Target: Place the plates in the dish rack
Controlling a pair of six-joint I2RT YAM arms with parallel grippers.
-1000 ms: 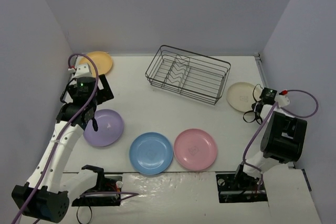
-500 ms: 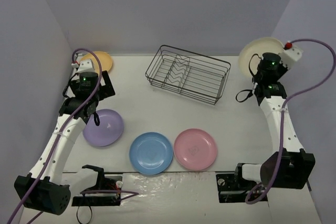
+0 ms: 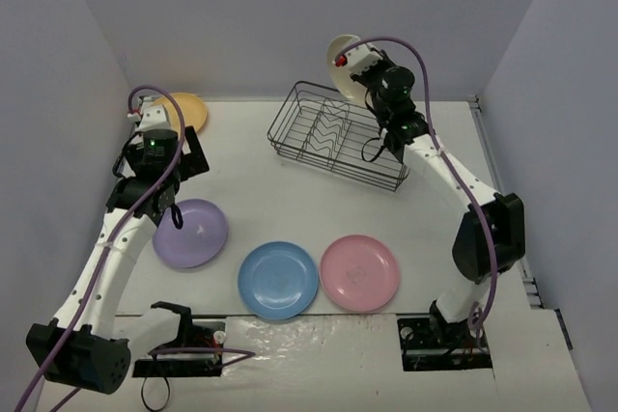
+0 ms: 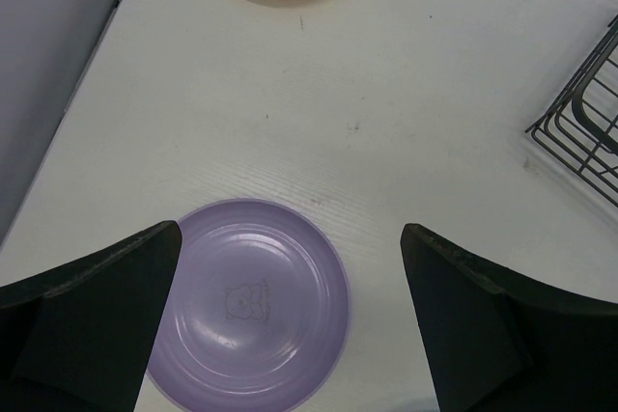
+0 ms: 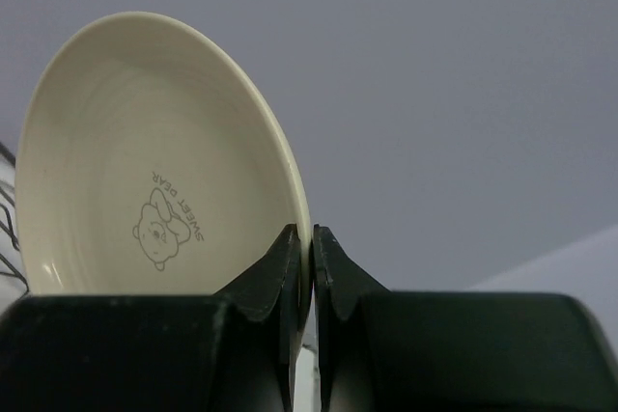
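Top external view shows you the right gripper (image 3: 362,72) raised over the far side of the dish rack (image 3: 343,137), pinching the cream plate (image 3: 340,53) by its rim. In the right wrist view both fingers (image 5: 280,267) press onto the plate's edge at about its 4 o'clock. The plate stands nearly upright there, its printed bear facing the camera. The rack itself sits at about 1 o'clock on the table (image 3: 251,190), with its zigzag dividers showing.

Your left gripper (image 4: 290,230) hangs spread wide above the lilac plate (image 4: 246,306), with only plate and tabletop showing between its fingers. That plate lies flat at about 9 o'clock on the table. The yellow-orange plate (image 3: 185,113) lies flat at 11 o'clock, in the far left corner. The light blue plate (image 3: 278,281) and the pink plate (image 3: 359,274) lie flat just beside each other at 6 o'clock, the blue one on the 9 o'clock side of the pink.
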